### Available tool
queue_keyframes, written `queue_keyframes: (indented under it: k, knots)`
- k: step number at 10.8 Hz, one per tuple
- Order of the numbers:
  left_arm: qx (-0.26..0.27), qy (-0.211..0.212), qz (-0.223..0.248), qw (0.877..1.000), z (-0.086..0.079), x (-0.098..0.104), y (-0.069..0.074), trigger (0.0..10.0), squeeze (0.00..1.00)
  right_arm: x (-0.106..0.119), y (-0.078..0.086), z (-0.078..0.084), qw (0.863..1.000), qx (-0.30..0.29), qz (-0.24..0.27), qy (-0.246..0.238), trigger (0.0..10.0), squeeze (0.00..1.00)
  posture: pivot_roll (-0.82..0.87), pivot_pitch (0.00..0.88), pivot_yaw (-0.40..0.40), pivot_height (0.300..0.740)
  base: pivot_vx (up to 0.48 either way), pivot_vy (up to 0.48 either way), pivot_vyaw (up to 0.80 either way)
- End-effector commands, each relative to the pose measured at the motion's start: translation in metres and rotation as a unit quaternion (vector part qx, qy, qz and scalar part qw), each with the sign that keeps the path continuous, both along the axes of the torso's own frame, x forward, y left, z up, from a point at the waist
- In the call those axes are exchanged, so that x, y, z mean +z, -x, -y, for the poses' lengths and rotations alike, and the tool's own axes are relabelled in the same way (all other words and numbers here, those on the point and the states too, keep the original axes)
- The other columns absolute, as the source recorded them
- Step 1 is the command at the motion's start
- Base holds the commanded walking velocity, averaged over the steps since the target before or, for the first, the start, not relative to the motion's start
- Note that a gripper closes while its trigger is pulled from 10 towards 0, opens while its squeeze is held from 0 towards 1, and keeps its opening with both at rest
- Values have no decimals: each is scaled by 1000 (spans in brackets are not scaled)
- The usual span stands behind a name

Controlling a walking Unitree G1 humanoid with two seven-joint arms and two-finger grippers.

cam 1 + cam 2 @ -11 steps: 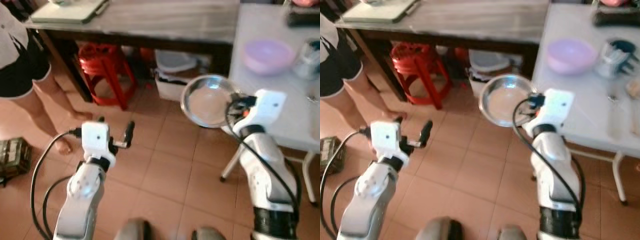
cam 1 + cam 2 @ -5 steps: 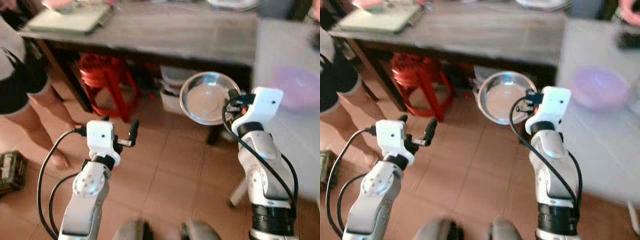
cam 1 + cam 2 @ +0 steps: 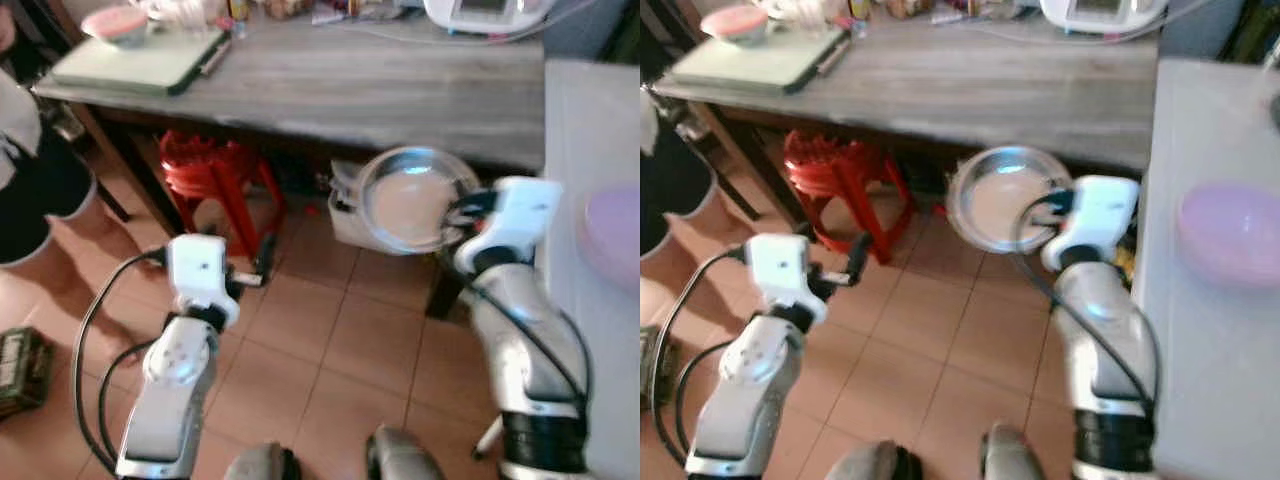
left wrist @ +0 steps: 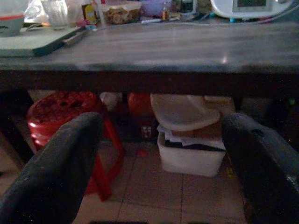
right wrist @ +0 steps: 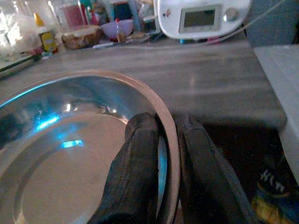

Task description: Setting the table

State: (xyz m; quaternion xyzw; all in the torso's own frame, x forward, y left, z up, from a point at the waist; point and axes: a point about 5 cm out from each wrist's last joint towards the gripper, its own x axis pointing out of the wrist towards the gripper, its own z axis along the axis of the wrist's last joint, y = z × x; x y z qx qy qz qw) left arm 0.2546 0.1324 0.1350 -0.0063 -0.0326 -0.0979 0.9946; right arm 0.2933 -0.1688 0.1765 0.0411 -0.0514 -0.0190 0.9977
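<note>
Terracotta floor tiles [image 3: 340, 350] run under a long grey wooden counter [image 3: 400, 85]. Beneath it stand a red plastic stool [image 3: 215, 175] and a white storage tub [image 4: 189, 156]. A white table [image 3: 1210, 330] adjoins on the right. Daylight is soft.

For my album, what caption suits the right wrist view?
Right gripper pinching a steel bowl's rim before the grey wooden table.

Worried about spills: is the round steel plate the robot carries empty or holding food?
Empty. The round steel plate, pinched at its rim by the right gripper, shows only bare shiny metal.
</note>
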Motion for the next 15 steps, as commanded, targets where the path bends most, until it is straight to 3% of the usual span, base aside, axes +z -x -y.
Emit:
queue_keyframes:
  k: [1, 8, 12, 14, 15]
  knots:
    - [11, -11, -1, 1000, -8, -1, 1, 10000, 0, 3, -1, -10, 1000, 16, 10, -7, 0, 0, -15, 143, 84, 740, 424, 0, 0]
    - [0, -15, 0, 1000, -4, -1, 1, 10000, 0, 2, -5, -1, 1000, -9, 6, -17, 0, 0, -13, 149, 87, 740, 423, 0, 0]
    - [-1, -13, 1, 1000, -2, -1, 0, 10000, 0, -4, -18, 7, 999, -19, -20, -36, 0, 0, -6, 142, 85, 740, 394, 273, 0]
    - [7, -18, 3, 1000, -4, 0, 0, 10000, 0, -11, -27, 8, 998, -17, -42, -32, 0, 0, -4, 141, 85, 740, 0, 129, 0]
    - [9, -19, 4, 1000, -4, 0, 0, 10000, 0, -13, -32, 8, 997, -18, -53, -53, 0, 0, -2, 141, 85, 740, 0, 0, 0]
